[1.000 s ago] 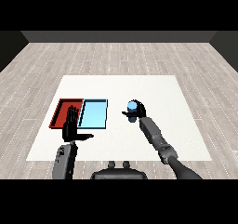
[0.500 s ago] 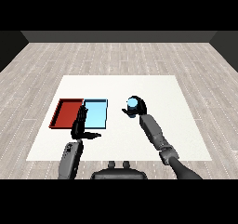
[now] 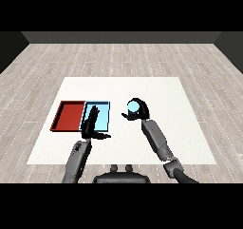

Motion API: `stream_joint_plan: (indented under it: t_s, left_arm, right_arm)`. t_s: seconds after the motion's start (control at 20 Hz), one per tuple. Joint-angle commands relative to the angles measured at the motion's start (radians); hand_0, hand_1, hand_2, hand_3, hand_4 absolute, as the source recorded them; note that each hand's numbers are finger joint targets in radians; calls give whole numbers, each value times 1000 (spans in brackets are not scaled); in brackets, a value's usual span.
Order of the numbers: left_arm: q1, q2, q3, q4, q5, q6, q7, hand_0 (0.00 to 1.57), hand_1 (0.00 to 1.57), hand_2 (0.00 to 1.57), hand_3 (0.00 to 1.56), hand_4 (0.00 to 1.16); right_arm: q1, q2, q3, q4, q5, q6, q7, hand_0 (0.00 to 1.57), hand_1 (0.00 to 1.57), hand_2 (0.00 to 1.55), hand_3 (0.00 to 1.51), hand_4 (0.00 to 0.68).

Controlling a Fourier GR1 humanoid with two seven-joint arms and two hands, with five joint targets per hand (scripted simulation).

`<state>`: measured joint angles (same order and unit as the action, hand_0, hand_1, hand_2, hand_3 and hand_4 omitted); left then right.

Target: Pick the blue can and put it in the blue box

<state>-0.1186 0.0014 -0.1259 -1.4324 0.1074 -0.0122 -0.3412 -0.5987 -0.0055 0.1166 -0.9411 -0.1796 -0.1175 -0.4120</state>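
White tabletop (image 3: 156, 142). Red tray (image 3: 69, 116) and light blue tray (image 3: 102, 110) side by side toward its left edge. Left hand (image 3: 91, 126), fingers straight, hovers over blue tray's near rim. Right hand (image 3: 137, 111) curled round blue can (image 3: 134, 108), mid-tabletop. Step: carrying. Next, likely: bring hands together, pass can to left hand.

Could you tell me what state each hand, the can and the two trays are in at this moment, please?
right hand: shut on the blue can, held above the table, right of the trays.
blue can: in the right hand, not in any tray.
left hand: open, fingers straight, over the light blue tray's near edge.
light blue tray: holds no can.
red tray: holds nothing.
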Motion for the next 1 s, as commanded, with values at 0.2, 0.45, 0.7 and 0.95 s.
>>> stream_joint_plan:
  t_s: [0.2,0.45,0.7,0.95]
  left_arm:
    - [-103,-1,-34,86,26,38,11,0,0,0,0,0]
    - [-216,-1,-139,179,57,162,5,0,0,0,0,0]
    - [-188,-1,-159,205,68,161,1,0,0,0,0,0]
    - [-219,-1,-201,240,91,202,9,0,0,0,0,0]
  right_arm:
    - [124,-17,19,-207,37,32,63,1431,1431,1437,1412,654]
    - [183,5,151,-278,9,-66,85,1423,1423,1438,1409,666]
    - [137,5,120,-306,31,-48,136,1414,1414,1445,1414,660]
    - [59,5,108,-235,6,-40,118,1407,1407,1445,1408,665]
